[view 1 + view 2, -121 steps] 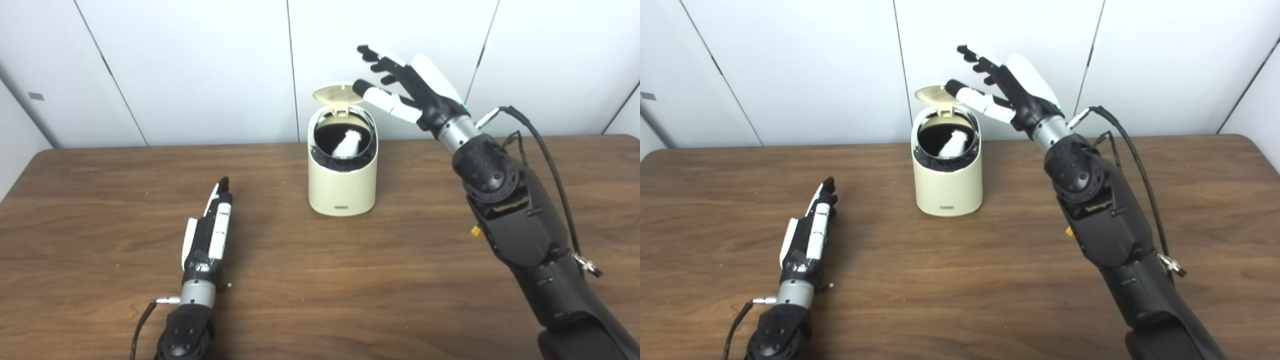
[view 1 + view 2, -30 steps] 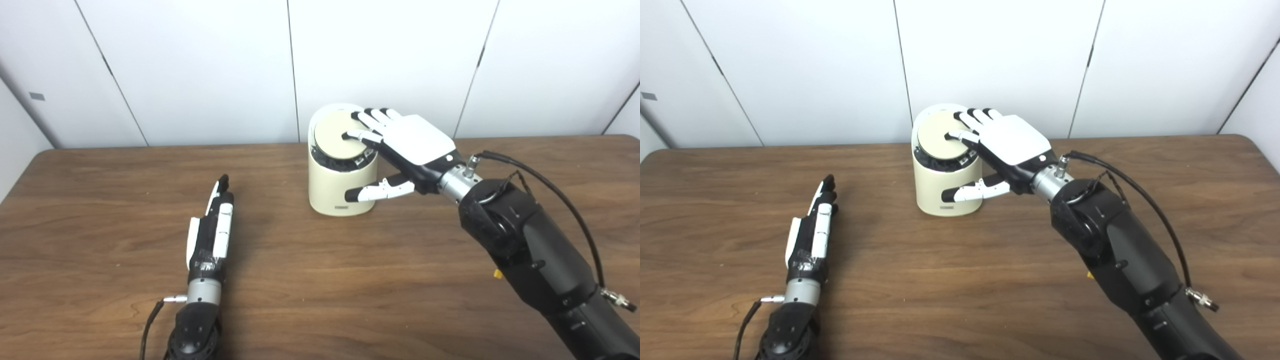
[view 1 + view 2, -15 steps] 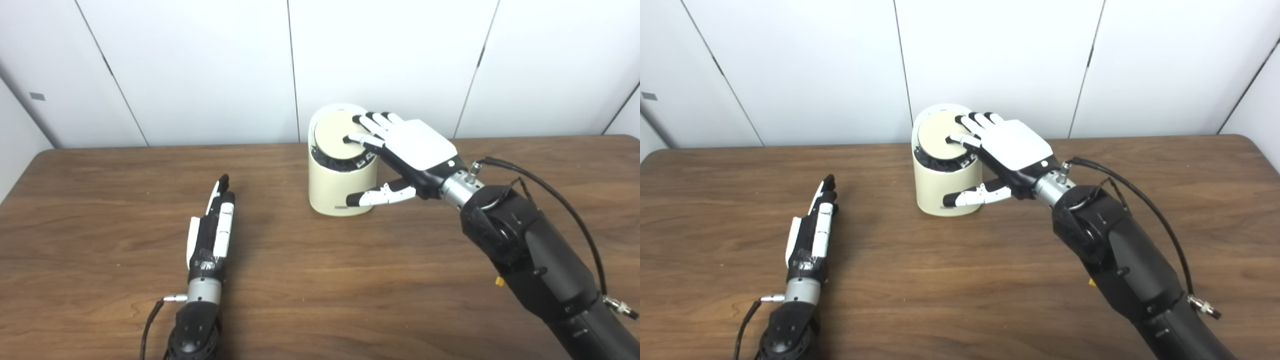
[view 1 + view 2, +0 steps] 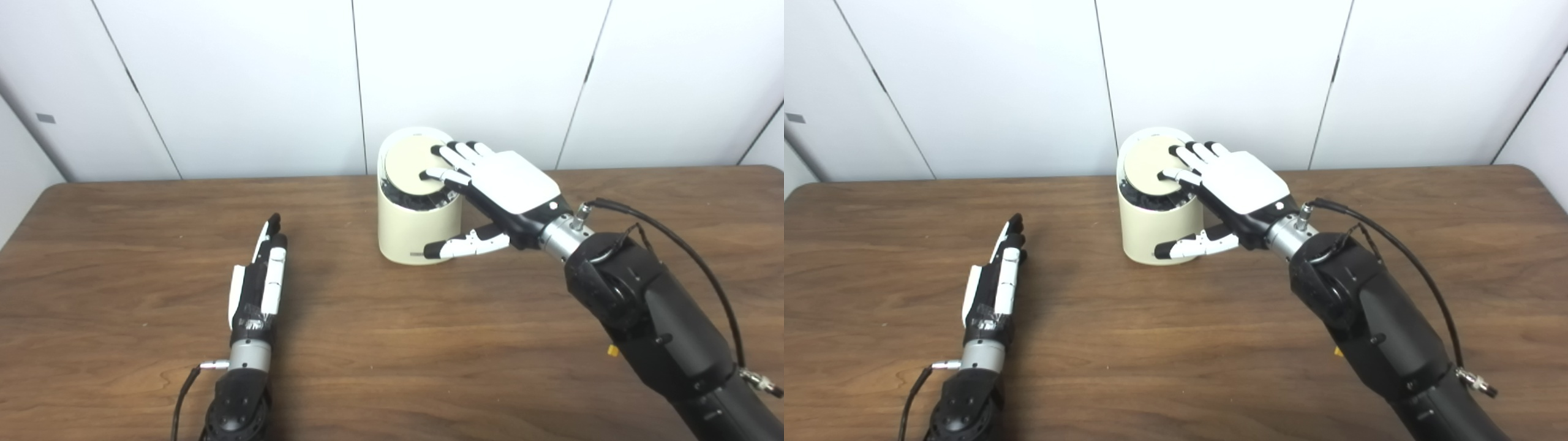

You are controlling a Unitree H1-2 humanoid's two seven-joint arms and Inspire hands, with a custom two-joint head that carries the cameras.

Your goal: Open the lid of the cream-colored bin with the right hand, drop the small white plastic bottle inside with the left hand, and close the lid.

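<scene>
The cream-colored bin [image 4: 407, 229] stands upright at the back middle of the wooden table [image 4: 392, 343]. Its round lid [image 4: 409, 164] lies flat, shut over the opening. My right hand [image 4: 499, 190] is open, palm down, with its fingertips [image 4: 436, 176] resting on the lid's right part and its thumb beside the bin's lower right wall. My left hand [image 4: 258, 285] is held above the table to the left, fingers straight, holding nothing. The small white bottle is hidden from view.
White wall panels [image 4: 245, 79] rise close behind the bin. A black cable [image 4: 680, 245] loops over my right forearm. Bare table surface lies in front of the bin and between the two arms.
Four seconds ago the lid stood open with the white bottle inside and my right hand raised. The lid is now shut under that hand. Over the last second the hand slid slightly right and down.
</scene>
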